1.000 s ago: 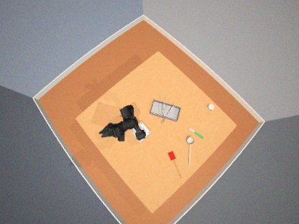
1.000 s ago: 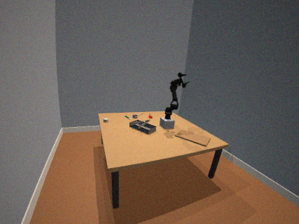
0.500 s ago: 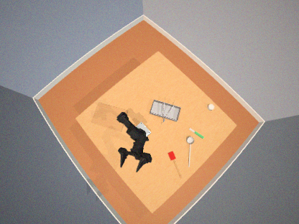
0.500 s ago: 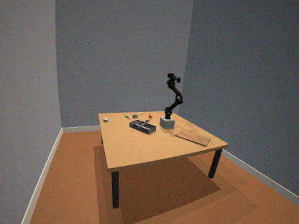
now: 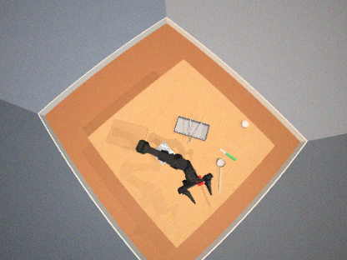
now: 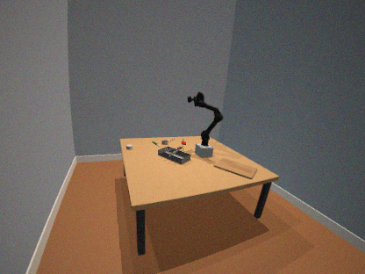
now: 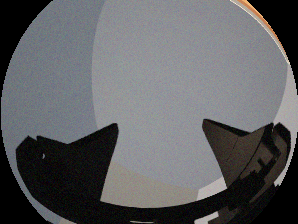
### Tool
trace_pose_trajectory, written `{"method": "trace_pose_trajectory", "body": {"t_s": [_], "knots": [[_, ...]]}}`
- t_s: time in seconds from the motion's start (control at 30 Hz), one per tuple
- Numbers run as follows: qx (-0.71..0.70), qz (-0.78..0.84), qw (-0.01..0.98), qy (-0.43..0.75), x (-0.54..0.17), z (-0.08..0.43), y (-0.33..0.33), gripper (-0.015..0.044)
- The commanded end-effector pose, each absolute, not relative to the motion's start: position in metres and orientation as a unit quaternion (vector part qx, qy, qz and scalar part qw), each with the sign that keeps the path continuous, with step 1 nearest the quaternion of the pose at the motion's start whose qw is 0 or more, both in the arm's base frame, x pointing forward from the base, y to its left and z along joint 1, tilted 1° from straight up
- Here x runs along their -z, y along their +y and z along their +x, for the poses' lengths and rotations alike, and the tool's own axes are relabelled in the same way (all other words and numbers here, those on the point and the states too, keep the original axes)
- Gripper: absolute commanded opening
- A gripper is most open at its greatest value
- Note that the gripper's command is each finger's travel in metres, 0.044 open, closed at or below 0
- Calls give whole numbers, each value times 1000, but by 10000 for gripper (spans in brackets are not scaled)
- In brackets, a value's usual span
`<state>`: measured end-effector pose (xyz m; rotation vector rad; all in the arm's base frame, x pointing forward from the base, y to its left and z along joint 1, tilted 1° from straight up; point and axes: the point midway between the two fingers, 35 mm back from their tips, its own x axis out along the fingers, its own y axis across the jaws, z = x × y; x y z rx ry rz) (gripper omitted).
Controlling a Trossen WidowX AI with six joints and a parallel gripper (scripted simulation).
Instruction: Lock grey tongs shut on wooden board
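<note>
The grey tongs lie open across the roasting tin, with the hinge end over the tin's edge nearer the arm's base and the arms spread apart. The wooden board lies flat on the other side of the base, with nothing on it. My gripper is wide open and empty. It is raised high above the table, far from the tongs and the board. The wrist view shows mainly walls between the fingers, with neither the tongs nor the board in sight.
A red-headed utensil is partly hidden under the gripper in the top view. A ladle, a green-handled tool and a small white pot lie beyond the tin.
</note>
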<state>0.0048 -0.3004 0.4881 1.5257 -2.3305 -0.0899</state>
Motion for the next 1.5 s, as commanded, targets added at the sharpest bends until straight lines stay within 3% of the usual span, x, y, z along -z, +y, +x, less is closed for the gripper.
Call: {"method": "trace_pose_trajectory", "body": {"t_s": [0.0, 0.43, 0.77, 1.1, 1.47], "knots": [[99, 619, 177, -759, -458, 62, -328, 440], [278, 767, 204, -541, -355, 213, -333, 440], [415, 832, 208, -306, -246, 320, -267, 440], [555, 809, 185, -61, -138, 369, -155, 440], [686, 697, 147, 151, -58, 351, -29, 440]]}}
